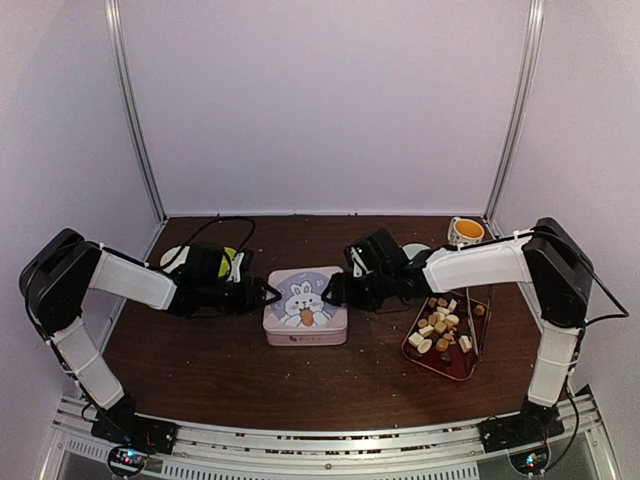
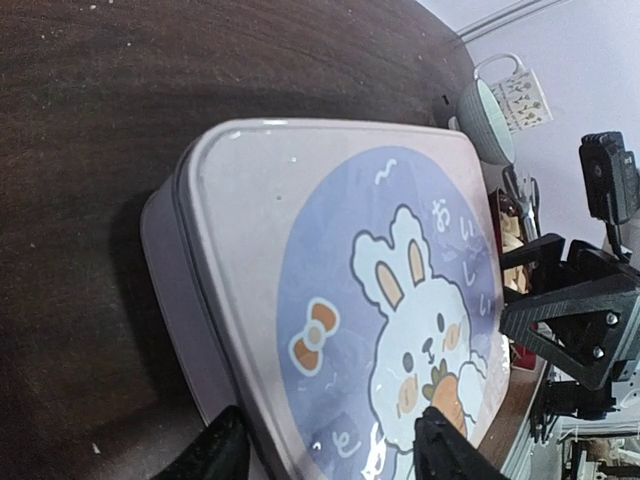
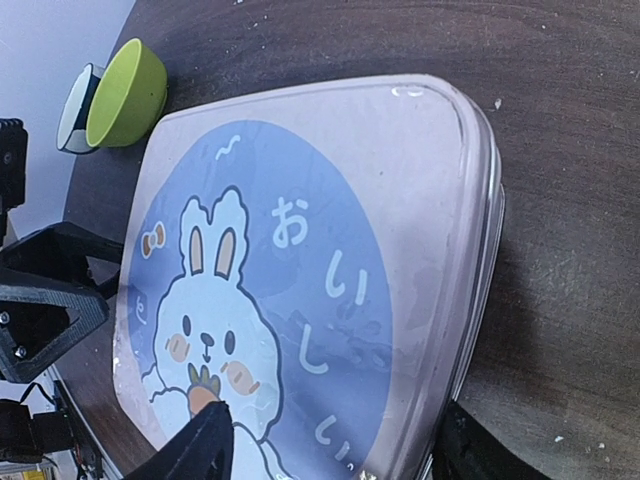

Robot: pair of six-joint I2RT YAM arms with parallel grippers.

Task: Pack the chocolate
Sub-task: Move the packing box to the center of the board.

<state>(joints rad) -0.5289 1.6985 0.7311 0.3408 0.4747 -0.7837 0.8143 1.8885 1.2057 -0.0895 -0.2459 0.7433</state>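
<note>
**Closed tin (image 1: pixel 305 305) between two hands**

The left hand (image 1: pixel 266 293) straddles the tin's left end and the right hand (image 1: pixel 334 289) its right end, fingers parted. I cannot tell whether either one presses it. The chocolate (image 1: pixel 440 325) lies in a red tray (image 1: pixel 455 372) near the counter's (image 1: pixel 200 360) right edge.

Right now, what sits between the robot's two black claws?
A pale pink rectangular tin with a bunny on its lid lies between the left gripper and the right gripper; the top view shows it.
</note>
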